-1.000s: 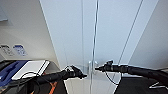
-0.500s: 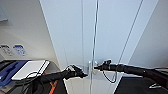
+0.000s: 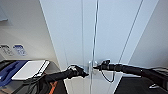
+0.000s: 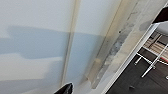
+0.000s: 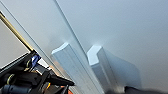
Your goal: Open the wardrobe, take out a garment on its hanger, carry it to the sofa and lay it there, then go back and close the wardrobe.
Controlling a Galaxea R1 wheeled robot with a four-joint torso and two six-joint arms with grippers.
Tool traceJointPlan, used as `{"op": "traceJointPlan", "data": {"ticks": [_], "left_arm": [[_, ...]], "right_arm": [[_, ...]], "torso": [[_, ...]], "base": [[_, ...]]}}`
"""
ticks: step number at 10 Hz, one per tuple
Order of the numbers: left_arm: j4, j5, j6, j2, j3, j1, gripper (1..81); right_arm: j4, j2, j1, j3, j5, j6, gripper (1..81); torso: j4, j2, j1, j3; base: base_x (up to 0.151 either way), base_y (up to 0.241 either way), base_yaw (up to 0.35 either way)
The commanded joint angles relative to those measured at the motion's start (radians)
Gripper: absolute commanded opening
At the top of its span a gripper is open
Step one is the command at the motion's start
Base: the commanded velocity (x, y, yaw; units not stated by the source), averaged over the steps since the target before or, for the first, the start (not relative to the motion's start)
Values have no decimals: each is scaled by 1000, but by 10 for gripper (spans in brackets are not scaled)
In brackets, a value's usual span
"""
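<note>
Facing the closed white wardrobe (image 3: pixel 105 37) against a pale wall, with a white board lying on a blue thing at the low left. Compared with half a second ago, almost no change: left gripper (image 3: pixel 83 73) and right gripper (image 3: pixel 96 67) still just beside the two silver handles (image 5: pixel 82 67) at the door seam. The left gripper holds nothing. Cannot tell how far either gripper is open, nor whether anything is grasped by the right one.

1. The wardrobe (image 3: pixel 110 32) is evenly and brightly lit, without glare
2. A soft grey shadow is cast across its doors in the left wrist view
3. Lines are practically straight in the head view
4. All views are rendered soft and blurred
</note>
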Motion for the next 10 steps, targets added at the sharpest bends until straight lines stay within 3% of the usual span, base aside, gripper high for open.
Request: {"op": "traceJointPlan", "data": {"ticks": [1, 5, 10], "left_arm": [[17, 7, -1, 26, -11, -175, 811], [51, 5, -1, 95, -71, -189, 811], [80, -4, 0, 100, -6, -191, 811]], "right_arm": [[7, 9, 178, 23, -1, 6, 811], [9, 18, 180, 46, -10, 4, 811], [9, 21, 174, 52, -13, 4, 811]], "torso": [[0, 0, 0, 0], [0, 0, 0, 0], [0, 0, 0, 0]], "base": [[0, 0, 0], [0, 0, 0], [0, 0, 0]]}}
